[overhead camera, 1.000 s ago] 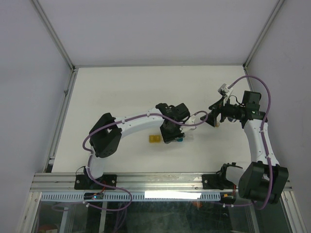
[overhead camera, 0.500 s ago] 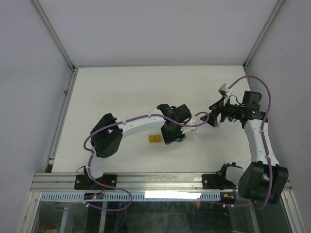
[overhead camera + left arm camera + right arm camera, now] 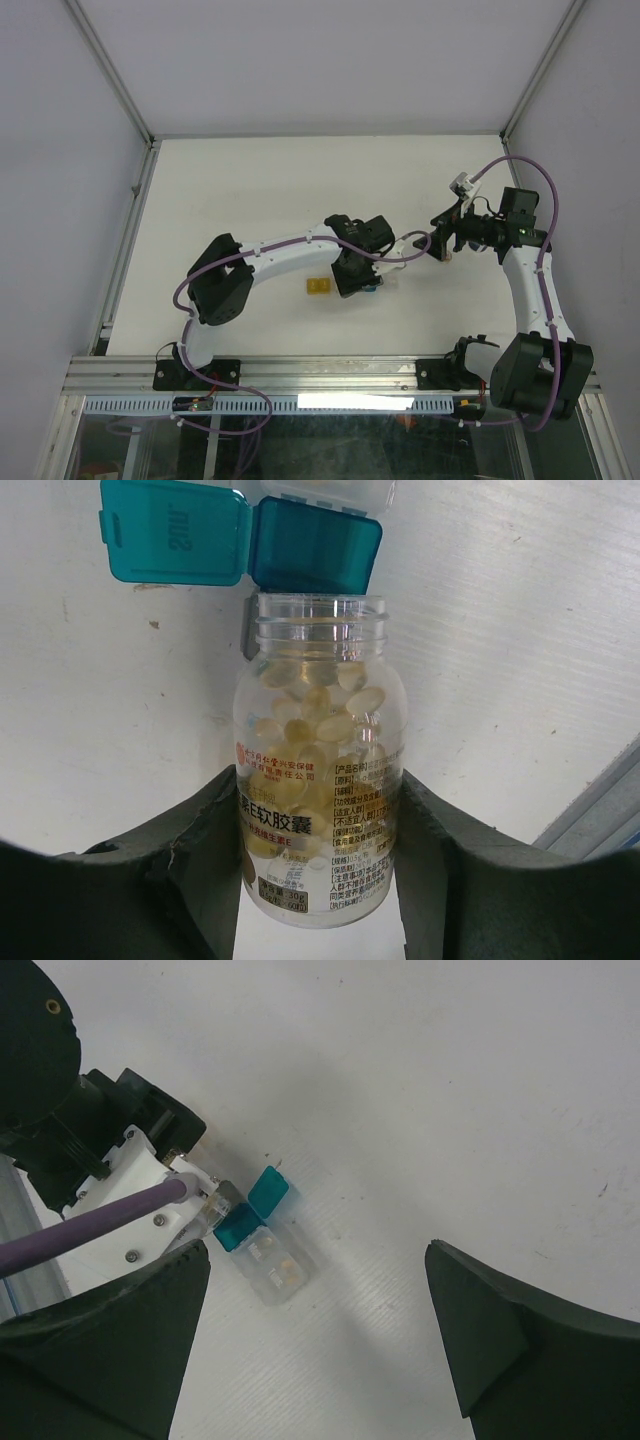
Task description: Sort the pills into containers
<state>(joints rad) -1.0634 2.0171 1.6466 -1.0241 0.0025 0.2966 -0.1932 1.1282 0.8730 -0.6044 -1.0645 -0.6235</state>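
Observation:
In the left wrist view my left gripper (image 3: pixel 318 780) is shut on a clear, uncapped bottle (image 3: pixel 320 820) with a printed label. Yellow softgel pills (image 3: pixel 320 710) lie bunched toward its neck. The bottle's mouth points at the teal container (image 3: pixel 315 545), whose lid (image 3: pixel 175 530) is flipped open to the left. From above, the left gripper (image 3: pixel 355 275) sits between the yellow container (image 3: pixel 319 287) and the teal one (image 3: pixel 373 287). My right gripper (image 3: pixel 318 1250) is open and empty above the table. Below it are the teal container (image 3: pixel 235 1230) and clear containers (image 3: pixel 278 1270) holding a few pills.
A row of clear containers (image 3: pixel 320 490) continues past the teal one at the top of the left wrist view. The right gripper (image 3: pixel 440 245) hovers to the right of the left wrist. The purple cable (image 3: pixel 90 1222) and the left wrist housing fill the right wrist view's left side.

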